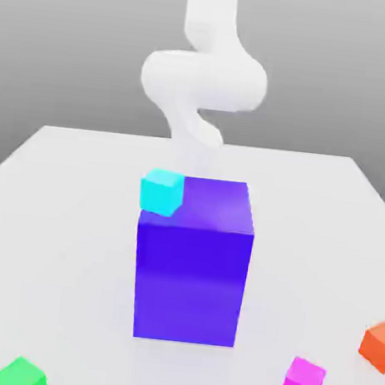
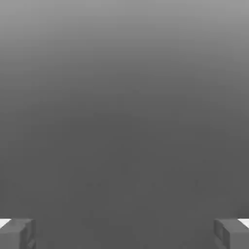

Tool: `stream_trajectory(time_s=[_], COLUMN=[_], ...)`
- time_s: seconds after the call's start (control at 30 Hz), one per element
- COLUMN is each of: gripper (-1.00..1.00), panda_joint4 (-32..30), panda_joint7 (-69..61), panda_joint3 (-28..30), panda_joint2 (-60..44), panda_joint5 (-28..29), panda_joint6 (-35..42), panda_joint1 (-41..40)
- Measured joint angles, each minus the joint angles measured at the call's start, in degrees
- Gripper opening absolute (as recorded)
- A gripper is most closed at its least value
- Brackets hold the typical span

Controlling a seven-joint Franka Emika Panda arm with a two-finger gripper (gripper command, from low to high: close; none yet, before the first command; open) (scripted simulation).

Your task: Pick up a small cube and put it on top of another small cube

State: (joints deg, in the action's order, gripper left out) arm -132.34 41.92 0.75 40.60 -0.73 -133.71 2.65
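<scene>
Atop the glossy purple block (image 1: 193,263), a small cyan cube (image 1: 162,192); gripper (image 2: 124,233) spread wide.

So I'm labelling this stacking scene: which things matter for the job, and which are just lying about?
Job: gripper, fingers wide apart; small cubes, cyan, green, magenta, orange.
Lying about: big blue block under the cyan cube; table.

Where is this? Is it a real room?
Probably not: it looks like a computer-made test scene. A plain white table holds bright blocks, like the cyan cube on a big blue block, against blank grey.
</scene>
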Motion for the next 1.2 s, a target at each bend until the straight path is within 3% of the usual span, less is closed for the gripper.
stream_trajectory(time_s=[0.57,1.03,1.07,1.2], gripper=[0.0,0.0,-1.0,-1.0], panda_joint4=[-3.83,-4.68,-4.32,-4.32], panda_joint7=[-26.49,-35.84,-35.81,-35.78], panda_joint3=[0.11,-1.61,-1.56,-1.56], panda_joint2=[-35.7,-64.47,-66.29,-66.29], panda_joint5=[-4.68,1.87,1.93,1.95], panda_joint6=[-13.11,-27.26,-28.68,-28.62], panda_joint1=[13.68,18.63,18.68,18.67])
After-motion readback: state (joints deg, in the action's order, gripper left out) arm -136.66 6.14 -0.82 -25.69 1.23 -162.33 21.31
